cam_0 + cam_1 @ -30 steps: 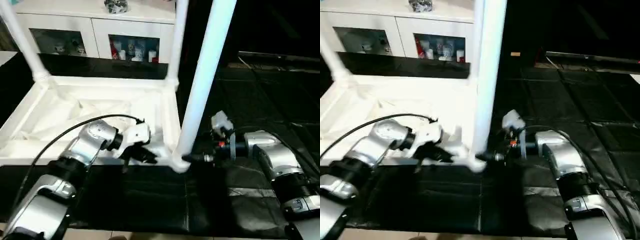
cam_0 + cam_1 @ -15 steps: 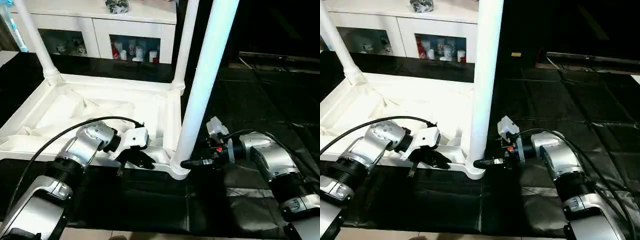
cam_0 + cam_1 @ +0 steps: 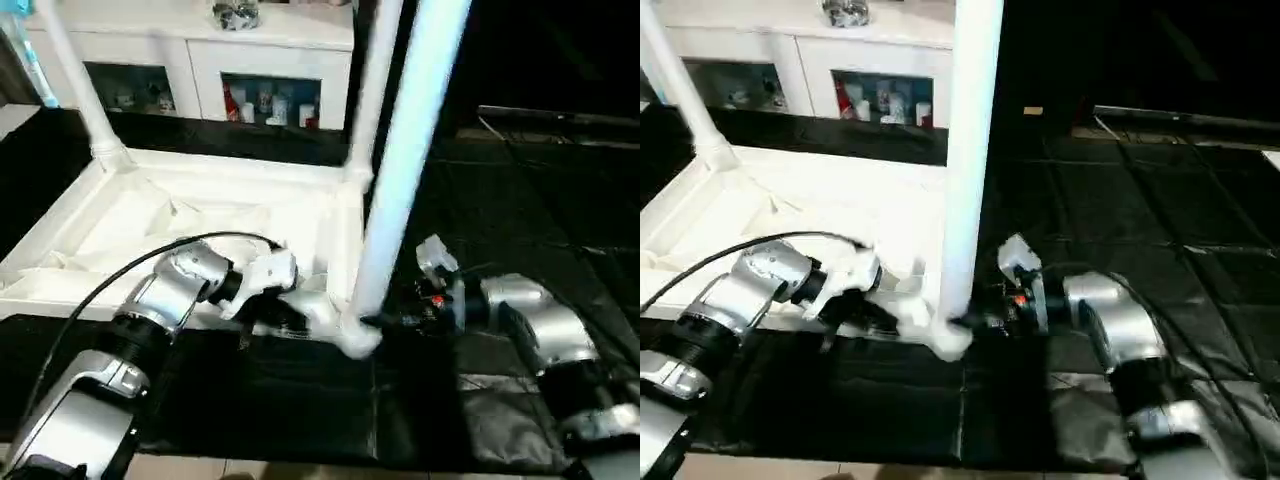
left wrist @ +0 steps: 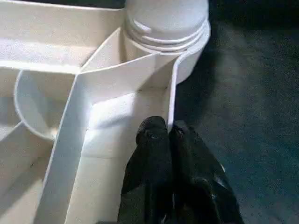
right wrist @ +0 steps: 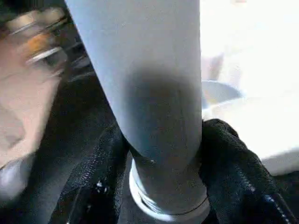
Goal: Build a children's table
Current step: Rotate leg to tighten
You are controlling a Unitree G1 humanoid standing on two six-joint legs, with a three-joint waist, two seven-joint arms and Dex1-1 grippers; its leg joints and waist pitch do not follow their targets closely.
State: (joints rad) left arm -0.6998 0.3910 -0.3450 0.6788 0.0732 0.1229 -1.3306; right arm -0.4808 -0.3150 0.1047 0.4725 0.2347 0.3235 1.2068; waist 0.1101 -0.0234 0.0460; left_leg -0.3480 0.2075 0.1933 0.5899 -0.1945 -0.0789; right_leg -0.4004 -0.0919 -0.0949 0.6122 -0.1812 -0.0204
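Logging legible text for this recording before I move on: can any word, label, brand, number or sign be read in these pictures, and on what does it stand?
None can be read.
Items behind the glass doors of the white cabinet: colourful, any print too small and blurred to read.
Table top and near leg: plain white, no markings.
Left gripper and right gripper: no lettering visible.

You see the children's table (image 3: pixel 150 215) in smooth white plastic, its near leg (image 3: pixel 405 160) faintly glossy. Your forearms (image 3: pixel 165 295) show brushed silver metal, and the gripper fingers (image 4: pixel 154 172) look matt black. The floor mat (image 3: pixel 1160 210) is dull black.
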